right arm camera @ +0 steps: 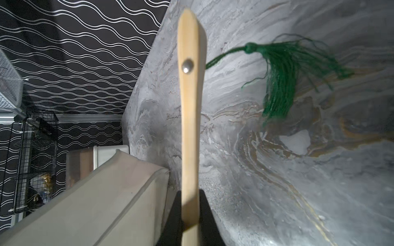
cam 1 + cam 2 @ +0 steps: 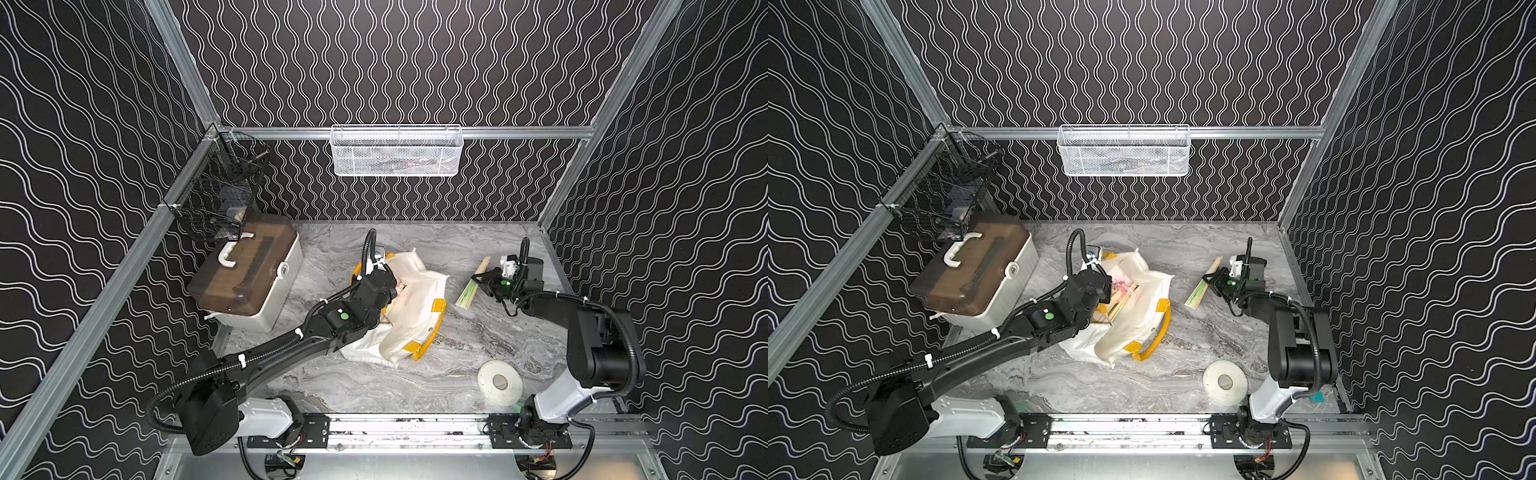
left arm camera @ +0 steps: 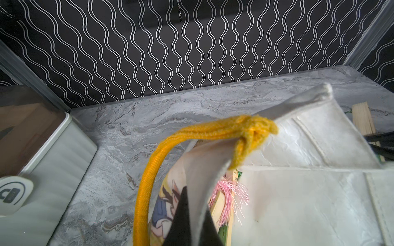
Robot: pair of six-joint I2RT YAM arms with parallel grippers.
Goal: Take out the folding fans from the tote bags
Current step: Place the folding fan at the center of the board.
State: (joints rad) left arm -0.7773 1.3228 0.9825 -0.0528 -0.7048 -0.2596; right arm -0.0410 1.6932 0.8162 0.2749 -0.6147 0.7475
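Bamboo folding fan [image 1: 189,119] sits clamped inside right pincer [image 1: 190,210].

A boxy white fabric tote bag [image 3: 298,202] fills the near part of the scene. The left gripper [image 3: 196,213] has its two black fingers [image 3: 181,217] pinched tight on a flap of the bag's rim, with the fabric sandwiched between them. A thick yellow-orange rope handle [image 3: 149,181] loops away from that rim, bunched where it meets the fabric. Inside the bag's mouth lie pale bamboo folding fans [image 3: 221,208] with a pink thread tassel [image 3: 230,196], beside a cartoon-printed surface [image 3: 164,208]. Past the bag's far edge shows a bundle of pale bamboo ribs [image 3: 362,119]. The bag rests on a grey marbled tabletop [image 3: 149,119]. Off to the bag's side stands a white plastic box with a brown translucent lid [image 3: 53,159]. Behind the bag rises a black wall with white wavy lines [image 3: 191,42].
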